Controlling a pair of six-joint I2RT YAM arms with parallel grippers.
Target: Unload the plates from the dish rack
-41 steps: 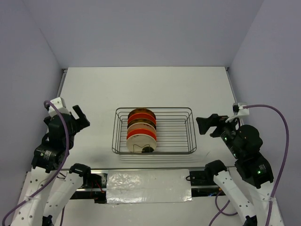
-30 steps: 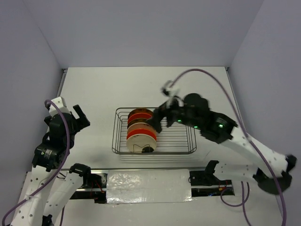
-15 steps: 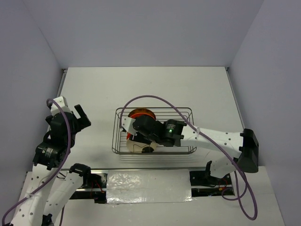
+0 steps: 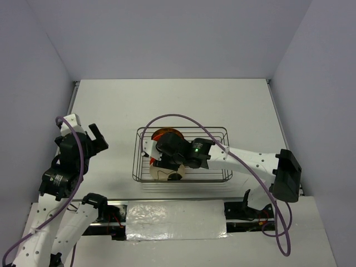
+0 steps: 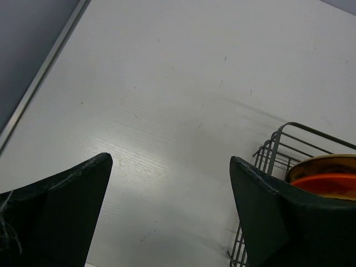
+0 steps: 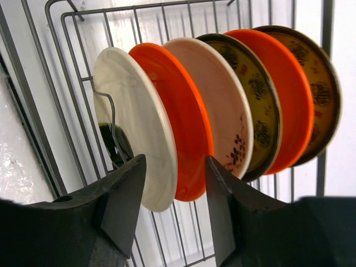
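Note:
The dish rack (image 4: 222, 131) stands mid-table with several plates on edge in a row. In the right wrist view, nearest first, these are a cream plate (image 6: 139, 122), an orange plate (image 6: 181, 111), a pale plate with dark marks (image 6: 219, 100), a yellow-brown patterned plate (image 6: 253, 94) and further plates behind. My right gripper (image 6: 174, 161) reaches down into the rack (image 6: 55, 83). Its jaws are closing from either side on the cream and orange plates together. In the top view the right gripper (image 4: 161, 158) hides most of the row. My left gripper (image 4: 94, 136) hangs open left of the rack, holding nothing.
In the left wrist view the open left gripper (image 5: 169, 161) looks down on bare white table, with a rack corner (image 5: 275, 142) and an orange plate (image 5: 328, 181) at the right. Grey walls close in the table. A metal rail (image 4: 167, 199) runs along the near edge.
The right arm swung from the right side over into the rack, and its jaws narrowed around the two nearest plates. The left arm barely moved.

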